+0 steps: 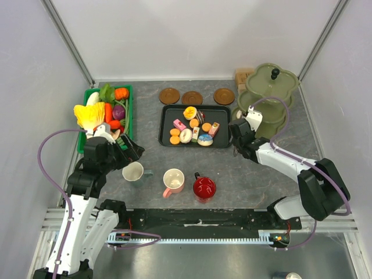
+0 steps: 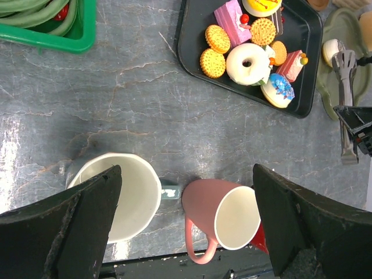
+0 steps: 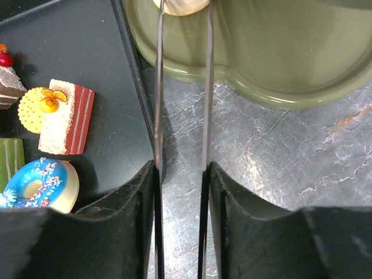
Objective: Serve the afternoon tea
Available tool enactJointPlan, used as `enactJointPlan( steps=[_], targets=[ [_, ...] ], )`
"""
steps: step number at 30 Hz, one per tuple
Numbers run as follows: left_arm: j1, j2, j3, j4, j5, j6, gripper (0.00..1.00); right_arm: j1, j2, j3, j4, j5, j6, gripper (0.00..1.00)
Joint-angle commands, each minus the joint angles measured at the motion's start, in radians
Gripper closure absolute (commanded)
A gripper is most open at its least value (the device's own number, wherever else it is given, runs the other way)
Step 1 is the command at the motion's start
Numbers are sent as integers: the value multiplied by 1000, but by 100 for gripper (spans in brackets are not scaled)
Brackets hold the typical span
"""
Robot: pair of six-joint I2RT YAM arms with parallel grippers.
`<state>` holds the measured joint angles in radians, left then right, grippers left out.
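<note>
Toy cakes, biscuits and doughnuts lie on a black tray [image 1: 165, 136]. A whitish mug [image 1: 133, 172], a pink mug [image 1: 174, 181] and a red mug [image 1: 204, 187] stand in a row in front of it. My left gripper [image 1: 131, 152] is open wide and empty, well above the table near the whitish mug [image 2: 131, 192]. My right gripper [image 1: 237, 138] holds metal tongs [image 3: 158, 87]. The tong tips flank a pale pastry [image 3: 181, 4] at the bottom plate of the green tiered stand [image 3: 267, 58]. A cake slice [image 3: 65, 116] and a blue doughnut [image 3: 35, 186] show beside them.
Three brown saucers [image 1: 192, 97] lie behind the tray. A green bin [image 1: 129, 119] of toy vegetables stands at the left. The tiered stand [image 1: 270, 87] fills the back right corner, with a tan box [image 1: 243, 74] behind it. White walls enclose the table.
</note>
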<state>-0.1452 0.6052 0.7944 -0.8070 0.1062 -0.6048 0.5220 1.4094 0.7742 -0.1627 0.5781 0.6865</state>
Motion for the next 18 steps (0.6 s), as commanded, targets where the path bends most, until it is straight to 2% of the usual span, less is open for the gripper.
enactJointPlan(
  steps=[1, 10, 18],
  targets=[
    [6, 5, 6, 14, -7, 11, 1, -7, -9, -9, 61, 8, 4, 51],
    [6, 4, 3, 11, -8, 8, 1, -7, -105, -49, 23, 2, 8, 38],
    [4, 2, 2, 8, -10, 7, 1, -5, -168, -59, -32, -55, 4, 38]
  ],
)
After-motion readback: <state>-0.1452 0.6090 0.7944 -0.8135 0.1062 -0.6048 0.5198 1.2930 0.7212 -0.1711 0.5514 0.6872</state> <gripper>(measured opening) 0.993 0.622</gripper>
